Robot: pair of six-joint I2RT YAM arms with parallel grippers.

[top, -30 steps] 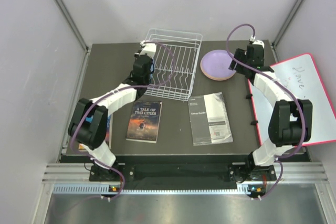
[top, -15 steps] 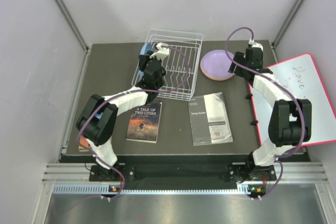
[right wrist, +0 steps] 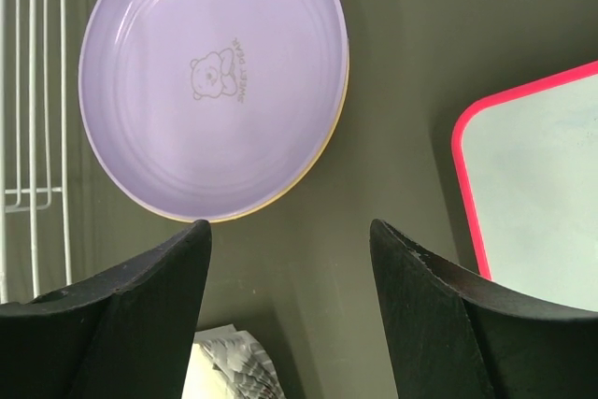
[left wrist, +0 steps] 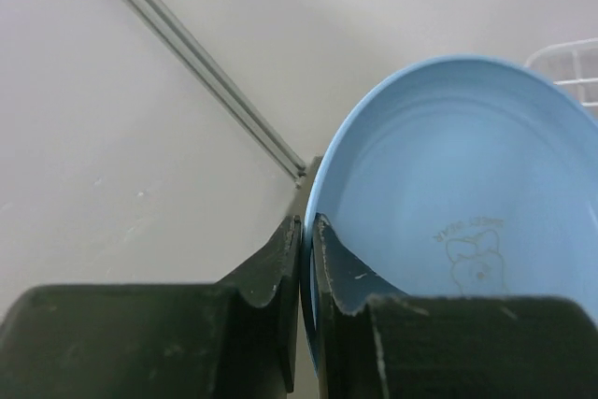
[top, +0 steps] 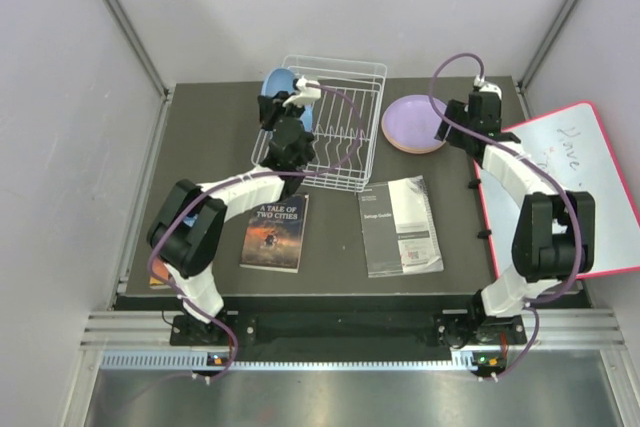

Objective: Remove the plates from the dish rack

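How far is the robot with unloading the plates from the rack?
Done: the lilac purple round plate lies beside the white wire dish rack, stacked on another whose tan rim shows. In hand: the left gripper is shut on the light blue plate at the rack's far-left corner. Left: setting it down; no other plate shows in the rack. The right gripper is open.

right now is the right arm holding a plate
No, the right fingers are spread wide open with nothing between them, and the purple plate lies flat beyond them.
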